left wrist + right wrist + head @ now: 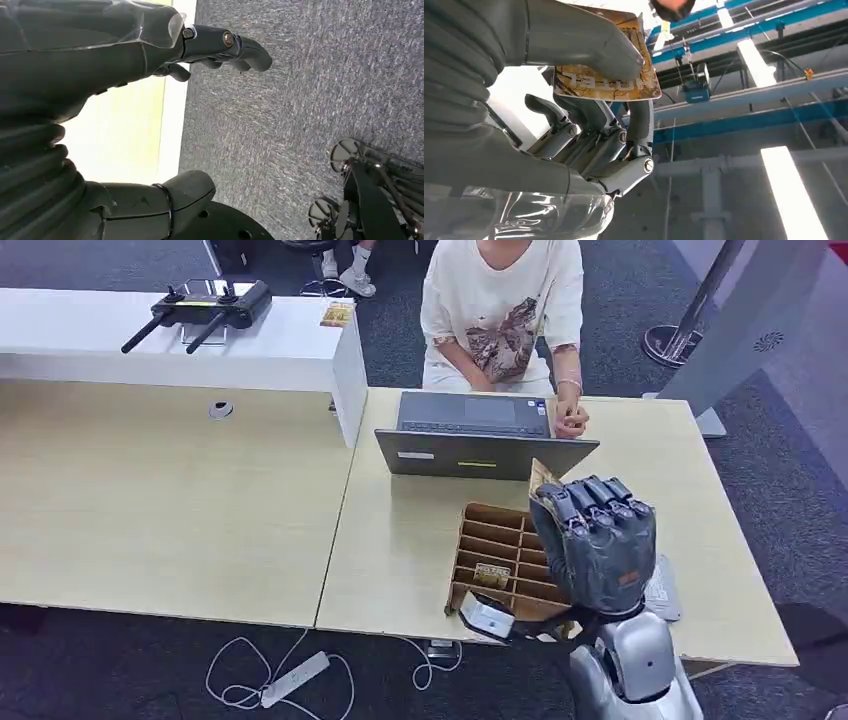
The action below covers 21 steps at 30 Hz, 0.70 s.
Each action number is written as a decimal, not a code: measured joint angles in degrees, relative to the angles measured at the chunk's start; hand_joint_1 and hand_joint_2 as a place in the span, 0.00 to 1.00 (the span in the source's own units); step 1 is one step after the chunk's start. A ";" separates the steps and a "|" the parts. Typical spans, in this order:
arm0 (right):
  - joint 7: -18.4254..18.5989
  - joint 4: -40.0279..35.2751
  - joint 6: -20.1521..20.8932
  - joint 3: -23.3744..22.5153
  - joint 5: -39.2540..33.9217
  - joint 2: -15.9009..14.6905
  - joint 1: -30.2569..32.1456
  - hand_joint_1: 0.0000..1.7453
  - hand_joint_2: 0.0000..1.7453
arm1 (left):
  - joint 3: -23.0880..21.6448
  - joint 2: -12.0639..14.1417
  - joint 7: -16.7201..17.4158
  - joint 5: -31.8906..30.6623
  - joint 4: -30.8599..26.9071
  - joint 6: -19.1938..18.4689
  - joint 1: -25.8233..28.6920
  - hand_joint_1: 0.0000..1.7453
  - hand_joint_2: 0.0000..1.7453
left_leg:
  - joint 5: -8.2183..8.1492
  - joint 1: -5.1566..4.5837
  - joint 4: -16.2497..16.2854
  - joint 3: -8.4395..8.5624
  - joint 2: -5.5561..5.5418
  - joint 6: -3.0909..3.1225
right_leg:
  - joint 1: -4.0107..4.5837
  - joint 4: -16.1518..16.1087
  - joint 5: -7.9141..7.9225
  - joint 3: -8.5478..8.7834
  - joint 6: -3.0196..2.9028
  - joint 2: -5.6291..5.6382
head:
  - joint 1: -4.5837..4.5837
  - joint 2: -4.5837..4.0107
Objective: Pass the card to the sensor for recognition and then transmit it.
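We raised our right hand [598, 545] above the near edge of the surface [400, 540], pinching the brown patterned card [606, 80] between thumb and fingers; its pale lettering appeared reversed and we could not read it. Our left hand [100, 45] hung over grey carpet, holding nothing, fingers apart. Below the card stood the wooden slotted organizer [500, 555], then the open laptop [478, 435], with a seated person [505, 315] beyond.

I am seeing my right hand [597, 545] showing dark grey segmented fingers [636, 125] with silver screws, a ribbed grey wrist cover and a glossy silver forearm [635, 660].
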 joint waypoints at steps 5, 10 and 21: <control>-0.57 2.40 0.94 0.42 -1.99 -0.09 -4.18 1.00 1.00 | -0.15 0.00 -0.02 -0.46 0.00 0.00 -0.04 0.00 1.00 | 0.01 0.00 0.00 0.00 0.01 0.00 | 0.00 0.00 0.01 0.00 0.00 0.01 | 0.00 0.00; -0.35 5.92 3.38 0.44 -3.71 -0.11 -8.35 1.00 1.00 | -0.33 0.00 -0.15 -0.66 0.00 0.00 -0.06 0.00 1.00 | 0.01 0.00 0.01 0.00 0.01 0.00 | 0.00 0.01 0.02 0.00 0.00 0.01 | 0.00 0.00; -1.23 19.86 9.18 0.42 -10.27 -0.28 -20.29 1.00 1.00 | -1.00 0.17 -0.70 -1.53 0.00 -0.13 -0.11 0.00 1.00 | 0.05 0.00 0.03 0.00 0.01 0.01 | 0.00 0.02 0.08 0.00 0.02 0.02 | 0.00 0.00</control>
